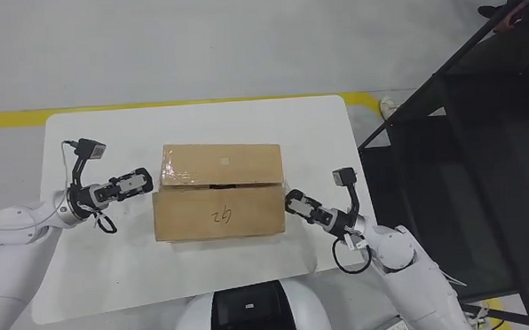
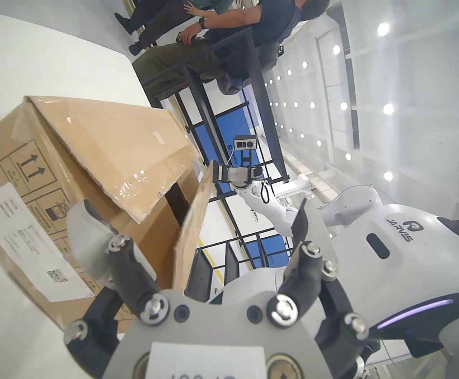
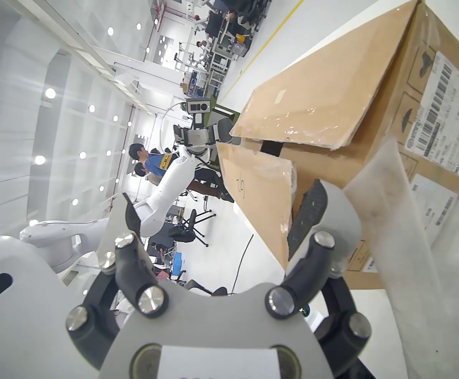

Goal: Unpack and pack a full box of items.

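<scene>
A brown cardboard box [image 1: 219,217] sits in the middle of the white table [image 1: 316,127]. Its two long top flaps are slightly raised, with a dark gap between them. My left gripper [image 1: 146,181] is at the box's left end, open [image 2: 193,219], and the near flap's edge [image 2: 190,229] stands between its fingers. At the right end, my right gripper [image 1: 292,200] is also open [image 3: 222,208], with the near flap's corner [image 3: 283,179] just inside one finger [image 3: 308,211]. Each wrist view shows the other gripper at the far end of the box [image 3: 322,89].
A black metal rack [image 1: 460,156] stands close to the table's right side. A pale strip of tape [image 3: 394,233] hangs by the box's right end. Bare table lies in front of and behind the box.
</scene>
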You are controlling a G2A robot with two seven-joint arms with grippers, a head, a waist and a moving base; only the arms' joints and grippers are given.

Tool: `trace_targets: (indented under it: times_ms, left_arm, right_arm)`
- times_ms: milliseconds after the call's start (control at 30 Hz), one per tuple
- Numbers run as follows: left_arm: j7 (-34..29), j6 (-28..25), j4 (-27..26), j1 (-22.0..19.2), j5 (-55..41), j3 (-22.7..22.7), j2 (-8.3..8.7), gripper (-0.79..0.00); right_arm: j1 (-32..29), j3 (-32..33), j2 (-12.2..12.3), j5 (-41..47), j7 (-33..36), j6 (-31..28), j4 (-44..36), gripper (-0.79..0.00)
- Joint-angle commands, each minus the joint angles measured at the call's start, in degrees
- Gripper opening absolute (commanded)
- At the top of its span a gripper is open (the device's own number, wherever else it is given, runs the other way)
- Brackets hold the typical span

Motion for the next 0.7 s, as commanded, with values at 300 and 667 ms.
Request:
trace_targets:
  times_ms: [300, 667]
  left_arm:
    - [0.23, -0.23, 0.31, -0.05, -0.56, 0.80, -0.21, 0.000]
    - [-0.04, 0.05, 0.06, -0.36, -0.71, 1.54, -0.41, 0.000]
  right_arm:
    - [-0.13, 0.15, 0.71, 13.43, 8.22, -3.06, 1.22, 0.000]
    - [2.61, -1.21, 1.54, 34.53, 27.48, -0.26, 4.90, 0.000]
